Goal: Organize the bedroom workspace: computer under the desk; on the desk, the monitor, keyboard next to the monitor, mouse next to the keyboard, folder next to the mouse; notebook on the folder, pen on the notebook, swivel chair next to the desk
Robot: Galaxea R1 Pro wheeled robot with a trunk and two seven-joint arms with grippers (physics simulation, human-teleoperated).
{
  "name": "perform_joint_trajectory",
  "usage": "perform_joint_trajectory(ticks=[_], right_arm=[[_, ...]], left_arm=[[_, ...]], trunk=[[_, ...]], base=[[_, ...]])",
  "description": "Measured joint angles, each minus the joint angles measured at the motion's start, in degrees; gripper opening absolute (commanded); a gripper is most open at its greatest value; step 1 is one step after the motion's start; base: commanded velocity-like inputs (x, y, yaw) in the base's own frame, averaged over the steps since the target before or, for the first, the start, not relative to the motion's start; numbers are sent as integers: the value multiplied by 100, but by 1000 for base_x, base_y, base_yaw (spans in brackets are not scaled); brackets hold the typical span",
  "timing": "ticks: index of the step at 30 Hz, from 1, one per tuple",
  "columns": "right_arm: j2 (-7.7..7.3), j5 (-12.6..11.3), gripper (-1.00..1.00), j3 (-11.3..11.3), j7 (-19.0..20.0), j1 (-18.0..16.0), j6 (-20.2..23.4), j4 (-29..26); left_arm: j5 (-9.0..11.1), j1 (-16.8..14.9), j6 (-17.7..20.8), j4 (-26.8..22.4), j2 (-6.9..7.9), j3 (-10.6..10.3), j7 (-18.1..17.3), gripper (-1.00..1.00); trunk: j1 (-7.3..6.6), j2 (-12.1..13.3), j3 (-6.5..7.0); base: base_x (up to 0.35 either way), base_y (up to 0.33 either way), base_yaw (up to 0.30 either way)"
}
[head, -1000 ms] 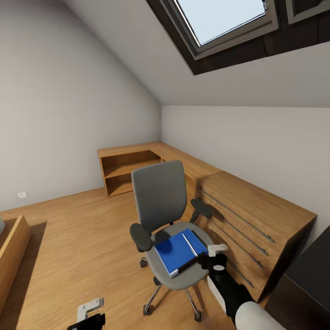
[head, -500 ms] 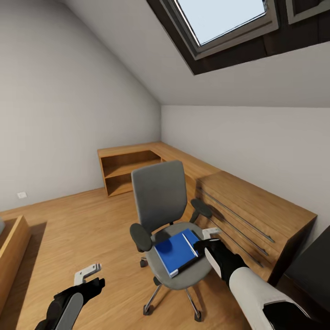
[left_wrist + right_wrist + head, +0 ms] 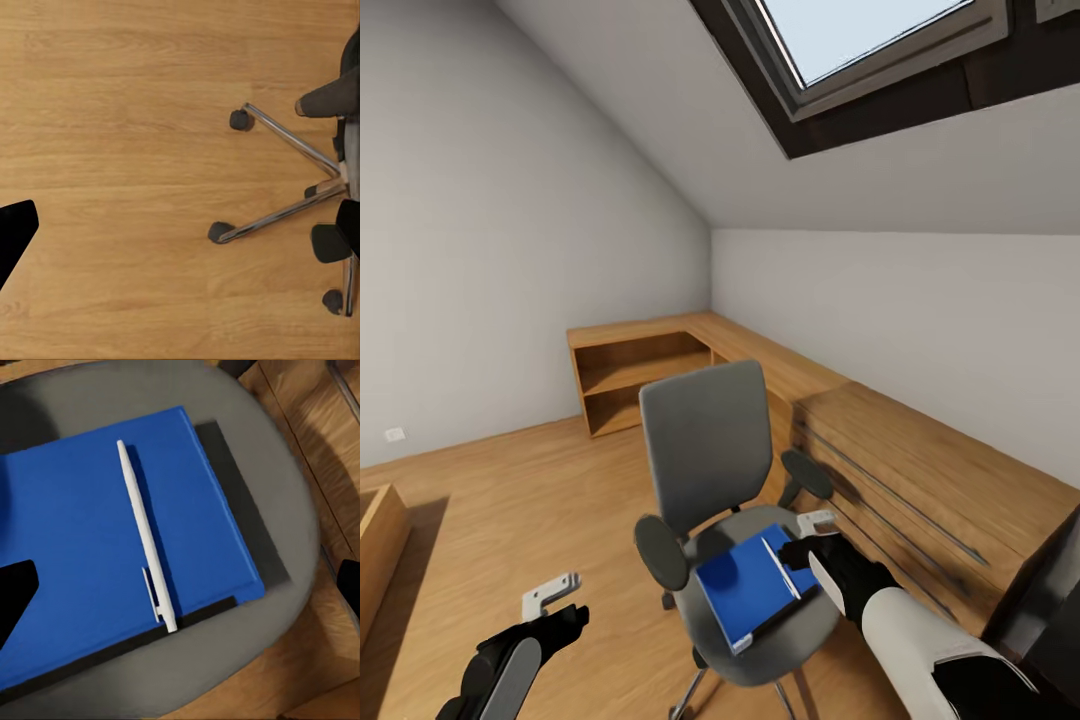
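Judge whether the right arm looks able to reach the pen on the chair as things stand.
Probably yes: the right pincer hovers at the seat's edge beside the pen, which lies exposed on the blue folder, with nothing between them.

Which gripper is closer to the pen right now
Right. The right gripper hovers at the chair-seat edge beside the pen lying on the blue folder; the left gripper hangs over bare floor, well away from the chair.

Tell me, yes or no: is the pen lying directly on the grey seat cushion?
No, the pen lies on top of the blue folder, which rests on the swivel chair seat.
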Motion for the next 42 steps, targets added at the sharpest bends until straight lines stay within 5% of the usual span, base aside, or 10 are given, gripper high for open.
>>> perform_joint_trajectory(ticks=[6, 11, 20, 42], right_arm=[[-164, 133, 100, 187, 163, 0, 147, 164], [-24, 56, 100, 134, 222, 0, 1, 227], [-24, 30, 100, 81, -46, 0, -49, 239], [-33, 30, 100, 77, -105, 0, -55, 240]], left_arm=[[57, -2, -4, -161, -28, 161, 7, 100], [44, -2, -20, -322, -25, 321, 30, 100], [42, -2, -19, -417, -52, 610, 22, 100], [43, -2, -18, -421, -60, 707, 21, 100]], trunk=[[3, 0, 0], [3, 0, 0], [3, 0, 0], [486, -881, -395]], base=[[0, 0, 0], [0, 0, 0], [0, 0, 0], [0, 0, 0]])
